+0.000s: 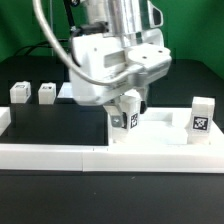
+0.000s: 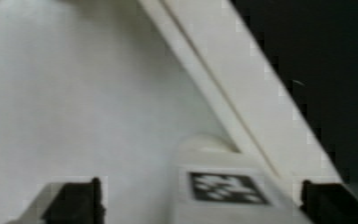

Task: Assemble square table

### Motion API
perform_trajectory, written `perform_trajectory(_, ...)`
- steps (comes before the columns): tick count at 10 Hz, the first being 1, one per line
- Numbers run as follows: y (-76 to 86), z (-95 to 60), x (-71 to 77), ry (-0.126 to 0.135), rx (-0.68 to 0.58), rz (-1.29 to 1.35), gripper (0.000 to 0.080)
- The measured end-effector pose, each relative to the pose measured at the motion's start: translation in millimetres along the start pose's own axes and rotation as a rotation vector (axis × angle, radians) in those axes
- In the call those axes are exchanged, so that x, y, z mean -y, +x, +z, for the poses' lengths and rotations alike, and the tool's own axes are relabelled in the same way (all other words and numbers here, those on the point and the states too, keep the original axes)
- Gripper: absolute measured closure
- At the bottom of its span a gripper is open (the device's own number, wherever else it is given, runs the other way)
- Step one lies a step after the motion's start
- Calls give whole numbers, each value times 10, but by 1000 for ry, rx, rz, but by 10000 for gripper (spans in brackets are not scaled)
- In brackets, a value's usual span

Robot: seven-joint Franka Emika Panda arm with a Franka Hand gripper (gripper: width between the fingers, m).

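Open end effector (image 2: 201, 203) straddles the small white tagged leg (image 2: 226, 182), gaps on both sides; the leg stands upright by the low rim of the white plastic square tray (image 2: 87, 90).

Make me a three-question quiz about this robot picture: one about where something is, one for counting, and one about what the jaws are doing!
1. Where is the leg nearest the gripper?
A. Standing at a corner of the tabletop, between the jaws
B. Lying on its side away from the tabletop
C. Lifted high in the air

2. How many legs stand by themselves at the exterior view's left?
A. One
B. Two
C. Five

3. What are the jaws doing?
A. Squeezing the leg
B. Open, with a gap on each side of the leg
C. Gripping the tabletop

Answers:
1 A: the wrist view shows it upright on the white corner.
2 B: two small tagged pieces stand there.
3 B: neither jaw touches the leg.
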State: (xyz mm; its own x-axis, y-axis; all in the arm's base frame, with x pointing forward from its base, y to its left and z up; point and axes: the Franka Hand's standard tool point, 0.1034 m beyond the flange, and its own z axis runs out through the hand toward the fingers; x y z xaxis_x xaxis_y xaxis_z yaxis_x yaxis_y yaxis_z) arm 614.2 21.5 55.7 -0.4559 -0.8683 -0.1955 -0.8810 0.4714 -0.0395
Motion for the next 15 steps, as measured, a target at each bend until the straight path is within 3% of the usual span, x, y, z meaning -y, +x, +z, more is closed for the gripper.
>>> perform_trajectory(1,-4,0,-13,-19,2,-162,173)
perform_trajectory(3,-58,33,-128,-69,-29,-484,157)
perform_trajectory(7,-26,26,-105,-71,-23,-722,150)
perform_trajectory(8,-10,-27,-89,-102,-21,-879,150)
perform_trajectory(10,-61,-137,-11,-96,-36,-1180,150)
perform_trajectory(15,-33,-122,8,-114,-41,-1603,150)
